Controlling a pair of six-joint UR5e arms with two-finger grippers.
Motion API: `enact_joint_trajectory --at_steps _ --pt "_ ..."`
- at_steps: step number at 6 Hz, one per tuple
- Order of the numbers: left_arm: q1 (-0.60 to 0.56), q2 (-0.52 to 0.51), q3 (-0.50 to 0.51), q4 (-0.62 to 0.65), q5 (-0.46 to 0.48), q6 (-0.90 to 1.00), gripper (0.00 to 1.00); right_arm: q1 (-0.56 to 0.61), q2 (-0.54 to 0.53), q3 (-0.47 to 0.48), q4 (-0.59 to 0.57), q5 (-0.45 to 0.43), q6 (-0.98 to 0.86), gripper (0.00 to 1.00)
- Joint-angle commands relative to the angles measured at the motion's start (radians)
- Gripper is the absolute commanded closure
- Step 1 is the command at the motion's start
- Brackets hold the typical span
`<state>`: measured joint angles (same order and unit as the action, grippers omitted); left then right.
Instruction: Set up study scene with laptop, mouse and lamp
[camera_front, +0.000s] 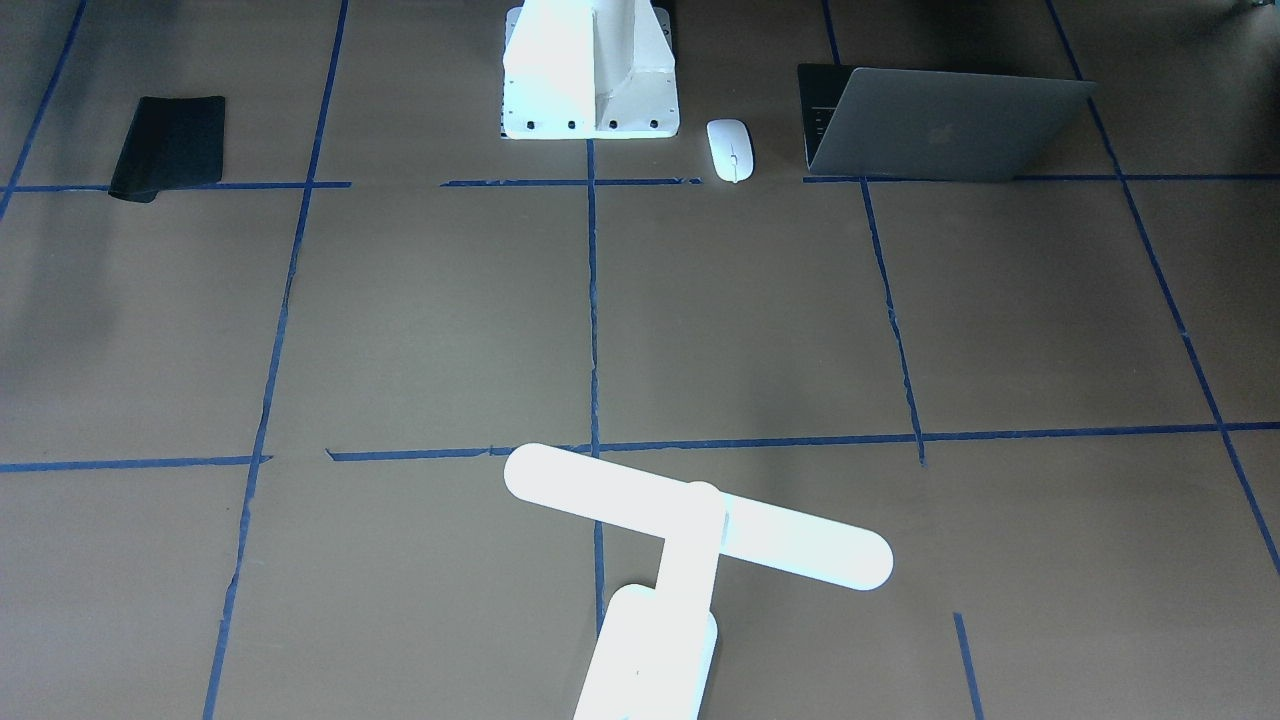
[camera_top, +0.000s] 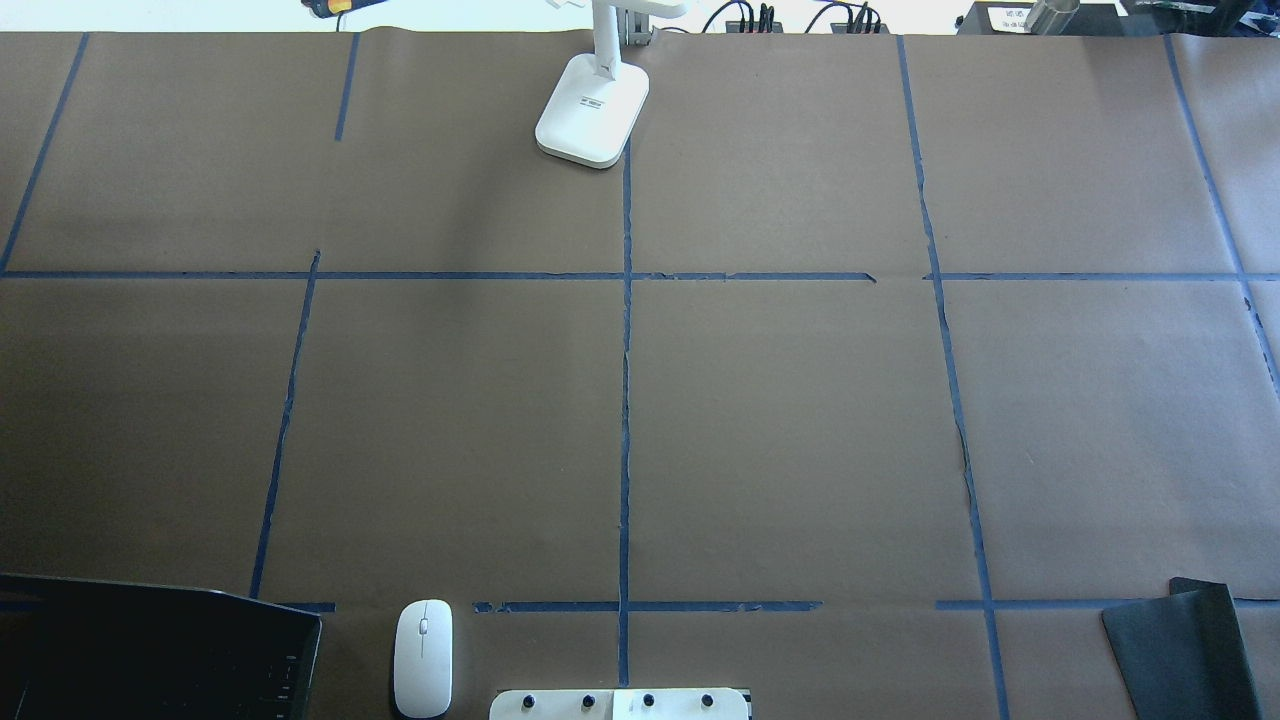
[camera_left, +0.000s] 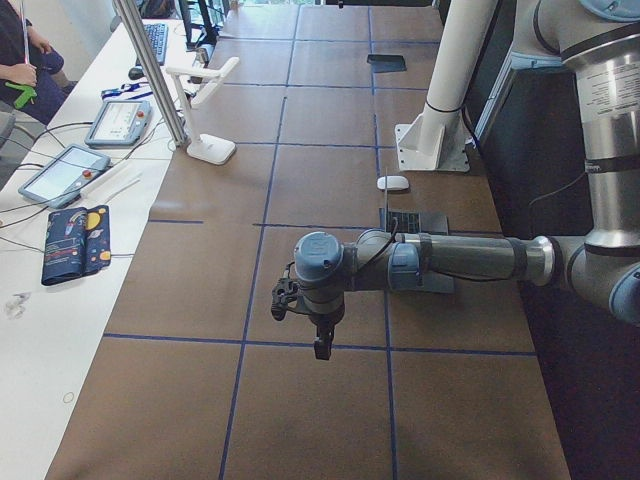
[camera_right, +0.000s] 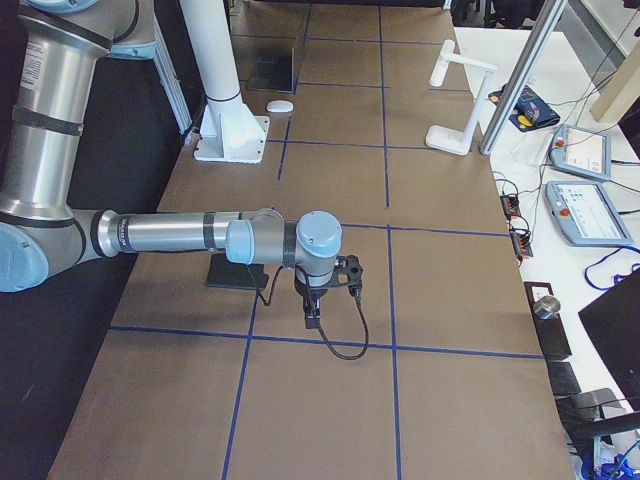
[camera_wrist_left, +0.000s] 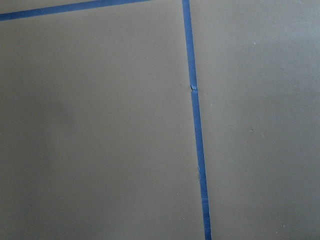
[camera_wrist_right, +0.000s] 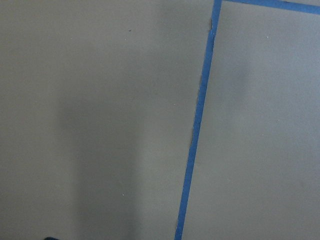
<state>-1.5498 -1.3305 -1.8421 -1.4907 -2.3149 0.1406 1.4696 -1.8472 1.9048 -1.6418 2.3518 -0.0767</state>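
The space-grey laptop (camera_front: 950, 125) stands open at the robot's edge of the table, on its left side; it also shows in the overhead view (camera_top: 150, 650). The white mouse (camera_front: 730, 150) lies beside it, between the laptop and the pedestal (camera_top: 422, 658). The white T-shaped lamp (camera_front: 690, 525) stands upright at the far edge, near the centre line (camera_top: 592, 110). My left gripper (camera_left: 320, 345) hangs over bare paper at the table's left end. My right gripper (camera_right: 312, 318) hangs at the right end. Whether either is open or shut I cannot tell.
A white flanged pedestal (camera_front: 590, 70) stands at the robot's edge. A black mat (camera_front: 168, 147) lies on the right side, one corner curled. Blue tape lines (camera_top: 625, 400) grid the brown paper. Teach pendants (camera_right: 585, 200) and cables lie on the white bench beyond.
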Motion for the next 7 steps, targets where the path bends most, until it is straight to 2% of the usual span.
enact_joint_trajectory --at_steps 1,2,3,4,5,6,7 --pt "0.0 -0.083 0.01 -0.013 -0.001 -0.003 0.0 0.0 0.0 0.0 0.0 0.001 0.0 0.0" --pt "0.002 -0.148 0.012 -0.011 -0.001 -0.004 0.0 0.0 0.0 0.0 0.0 0.0 0.0 0.0" --pt "0.002 -0.176 -0.005 -0.014 -0.007 0.002 0.0 0.0 0.0 0.0 0.0 0.001 0.0 0.0" --pt "0.002 -0.171 -0.009 -0.079 -0.009 0.005 0.0 0.0 0.0 0.0 0.0 0.0 -0.002 0.0" --pt "0.007 -0.15 -0.011 -0.168 -0.009 0.007 0.0 0.0 0.0 0.0 0.0 0.0 -0.003 0.0" --pt "0.067 -0.136 -0.031 -0.28 -0.027 0.002 0.0 0.0 0.0 0.007 0.0 0.001 0.0 0.0" --pt "0.192 -0.131 -0.035 -0.437 -0.031 0.01 0.0 0.0 0.0 0.013 0.0 0.001 -0.002 0.0"
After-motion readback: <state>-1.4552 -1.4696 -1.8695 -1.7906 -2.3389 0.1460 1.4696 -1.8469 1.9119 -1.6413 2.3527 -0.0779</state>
